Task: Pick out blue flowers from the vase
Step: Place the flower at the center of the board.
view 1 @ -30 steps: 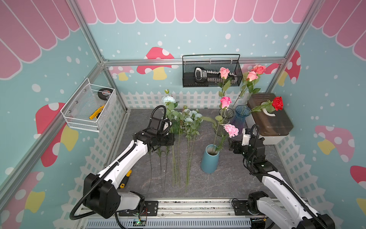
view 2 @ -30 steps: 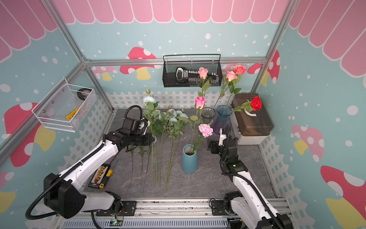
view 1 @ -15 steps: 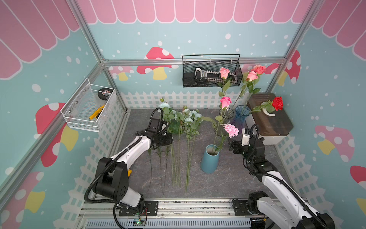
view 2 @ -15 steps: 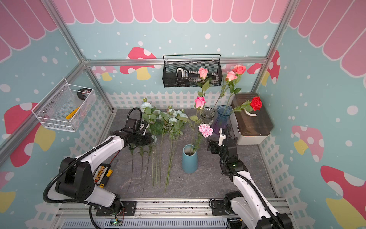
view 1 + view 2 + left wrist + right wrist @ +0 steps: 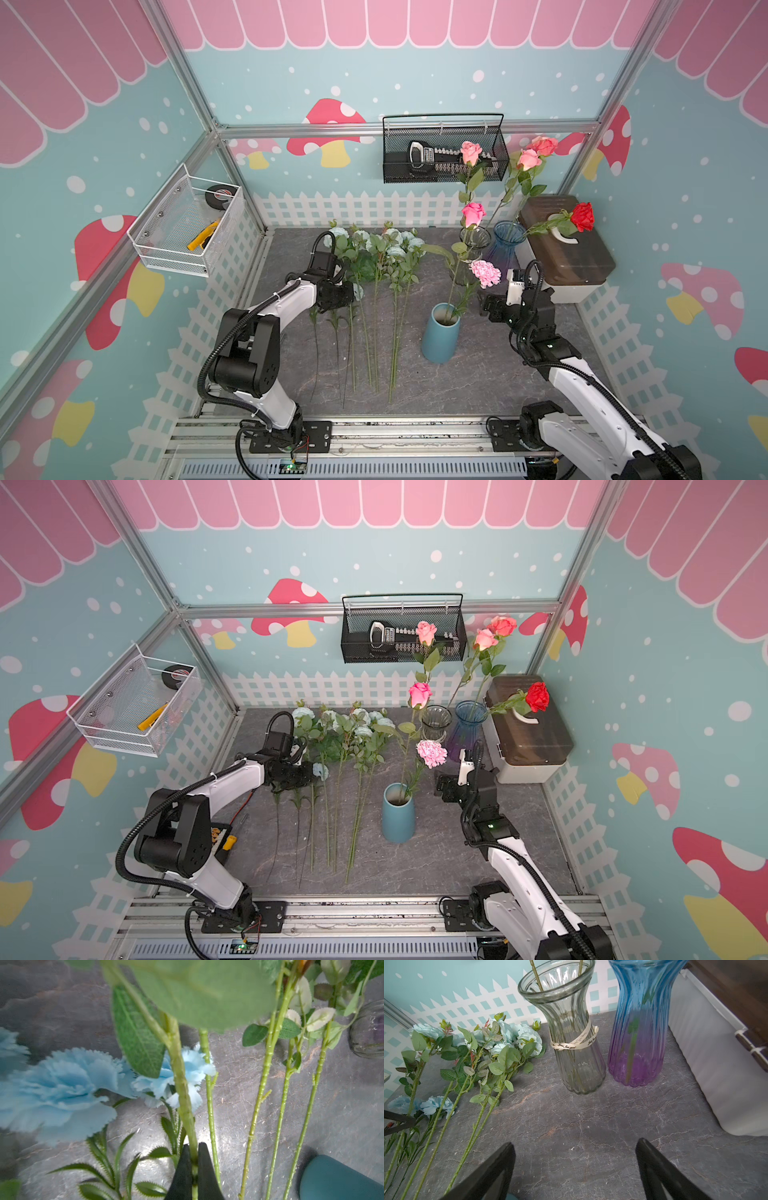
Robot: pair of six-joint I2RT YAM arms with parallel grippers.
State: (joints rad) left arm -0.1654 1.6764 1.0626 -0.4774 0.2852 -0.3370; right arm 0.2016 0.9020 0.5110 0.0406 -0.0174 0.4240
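The left claw (image 5: pixel 194 1148) is clenched on a pale-blue artificial flower's thick green stem (image 5: pixel 180 1084), low over the grey counter (image 5: pixel 457 386) just beside the other laid-out blue flowers (image 5: pixel 395 249), while the right claw (image 5: pixel 575 1142) hangs released; next, I'd say, comes letting go.

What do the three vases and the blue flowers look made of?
The clear vase: ribbed transparent glass; stems show through it. The blue-to-purple vase: tinted ribbed glass, translucent and glossy. The teal vase: opaque and matte, probably ceramic. The blue flowers: likely fabric petals with pinked edges, on moulded plastic-looking stems.
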